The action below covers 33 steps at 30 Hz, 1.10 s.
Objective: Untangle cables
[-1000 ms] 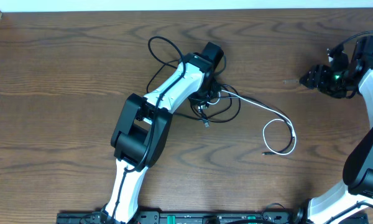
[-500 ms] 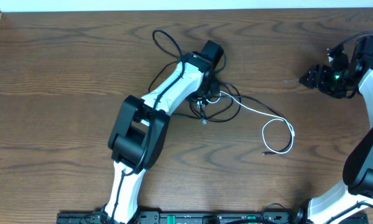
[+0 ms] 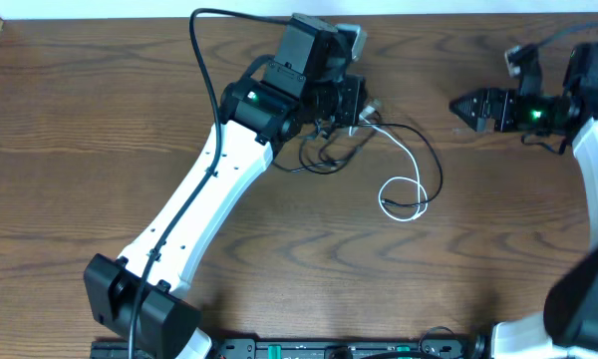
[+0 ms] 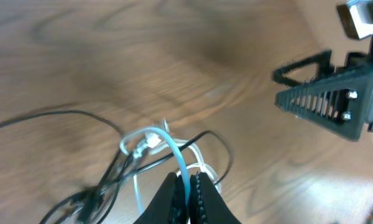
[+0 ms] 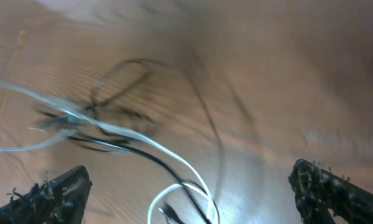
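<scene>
- The white cable (image 3: 399, 211) and the black cable (image 3: 440, 170) hang tangled over the desk (image 3: 80, 120), toward 12 o'clock of its centre. The knot sits just under the left claw (image 3: 351, 112), and the white end loop trails toward 4 o'clock from it.
- The left claw is pinched tight on the white cable. Its wrist view shows the strand rising straight out from between the closed fingers.
- The right claw (image 3: 463, 105) hovers at 3 o'clock from the knot with its jaws spread wide and holds nothing.
- We judge the step in hand to be the pull-apart: one cord is gripped and lifted, and the other is not yet taken.
- The next move calls for the right claw to close on a black strand near the knot, so that the two claws can draw apart. The black loop is thin, and a careless grab could catch both cords.
- Compared with a second ago, the left arm has reached far toward 12 o'clock and lifted the tangle with it.
- The white loop has slid toward 10 o'clock, and the right claw has moved toward 9 o'clock, nearer the knot.
</scene>
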### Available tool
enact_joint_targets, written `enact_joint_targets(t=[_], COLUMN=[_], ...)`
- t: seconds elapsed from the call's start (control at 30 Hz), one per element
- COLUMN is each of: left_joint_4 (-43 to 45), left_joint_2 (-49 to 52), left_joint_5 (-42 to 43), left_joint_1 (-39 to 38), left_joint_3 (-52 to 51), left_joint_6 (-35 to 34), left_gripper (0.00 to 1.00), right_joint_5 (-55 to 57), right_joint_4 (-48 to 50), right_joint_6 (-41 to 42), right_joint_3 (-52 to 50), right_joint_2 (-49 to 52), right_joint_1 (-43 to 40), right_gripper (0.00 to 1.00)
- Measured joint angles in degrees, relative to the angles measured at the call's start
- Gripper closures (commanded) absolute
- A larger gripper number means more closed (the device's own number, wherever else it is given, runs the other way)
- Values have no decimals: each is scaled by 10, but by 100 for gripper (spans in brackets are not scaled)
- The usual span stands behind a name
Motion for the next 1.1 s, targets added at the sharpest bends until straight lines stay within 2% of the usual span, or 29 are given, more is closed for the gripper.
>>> enact_joint_targets(t=[0.07,0.2,0.4,0.63,0.73,0.87,1.0,1.1], left_joint_4=[50,108,199,310,318,313,284,239], left_joint_2=[-1,-7,-14,-56,-86,-97,-94,-94], left_joint_5=[63,128,180,264,299,326,320,292], left_joint_1=[6,26,85,96,95,95,95,94], left_joint_3=[0,0,0,0,2,7,7,7], left_joint_6=[4,-28,-103,-125,-127,-128,-127,-124], left_gripper=[93,93,93,93,93,93,93,93], right_joint_5=[-10,-23,-25,-23,-23,-24,-24,-25], right_joint_4=[22,52,44,52,83,158,207,210], right_joint_6=[-3,-3,5,1,6,54,123,144], right_joint_3=[3,9,10,10,10,10,10,10], right_joint_2=[-47,-92,-74,-61,-56,-43,-26,-24], right_joint_1=[23,61,69,99,119,142,162,175], right_gripper=[1,1,1,1,1,1,1,1])
